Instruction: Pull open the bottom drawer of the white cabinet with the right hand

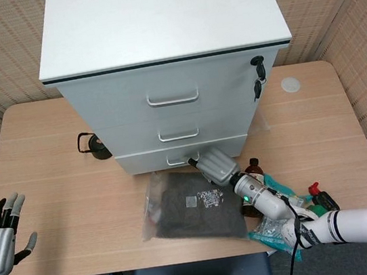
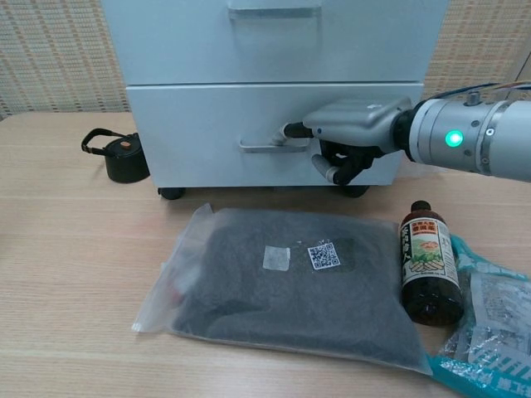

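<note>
White cabinet's (image 1: 159,59) bottom drawer (image 2: 224,133) sticks out just a crack; right hand (image 2: 348,137) hooks its handle (image 2: 265,146), most pulling left.

- The white cabinet (image 1: 164,51) stands upright on the pale wooden surface (image 1: 54,190), on small dark casters, with three stacked drawers, each with a metal bar handle.
- The bottom drawer (image 2: 216,133) sits slightly proud of the cabinet front, pulled out a little.
- Its handle (image 2: 265,146) is hooked at the right end by the fingers (image 2: 292,130) of the right hand (image 2: 353,133).
</note>
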